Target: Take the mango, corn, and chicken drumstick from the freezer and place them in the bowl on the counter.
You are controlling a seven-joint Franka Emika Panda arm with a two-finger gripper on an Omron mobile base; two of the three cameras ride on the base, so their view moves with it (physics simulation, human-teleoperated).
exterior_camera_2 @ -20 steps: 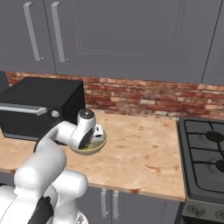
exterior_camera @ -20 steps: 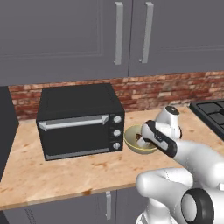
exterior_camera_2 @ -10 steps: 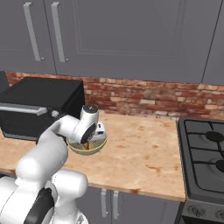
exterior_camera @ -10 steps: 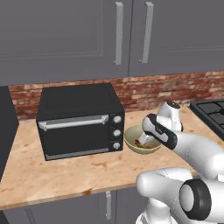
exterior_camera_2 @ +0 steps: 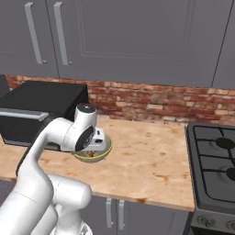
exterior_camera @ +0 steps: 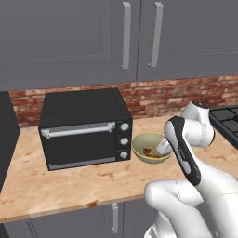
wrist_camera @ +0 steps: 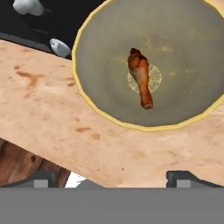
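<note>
The olive-yellow bowl (wrist_camera: 183,57) stands on the wood-grain counter (wrist_camera: 65,113), and the brown chicken drumstick (wrist_camera: 141,76) lies loose at its centre. My gripper (wrist_camera: 113,179) hovers just over the bowl's near rim, open, with nothing between its fingers. From the left base view the bowl (exterior_camera: 139,144) sits right of the toaster oven with the drumstick (exterior_camera: 149,151) inside, and the gripper (exterior_camera: 161,148) is partly behind my forearm. The right base view shows the gripper (exterior_camera_2: 94,146) pointing down into the bowl (exterior_camera_2: 106,151). Mango and corn are out of view.
A black toaster oven (exterior_camera: 83,130) stands directly left of the bowl, its knobs close to the rim. A gas stove (exterior_camera_2: 215,160) borders the counter (exterior_camera_2: 151,156) on the right. The freezer's dark side (exterior_camera: 5,139) closes the left end. Grey wall cupboards hang overhead.
The jaws went from shut to wide open over the bowl, and the chicken drumstick now lies free in it. The hand shifted a little above the bowl.
</note>
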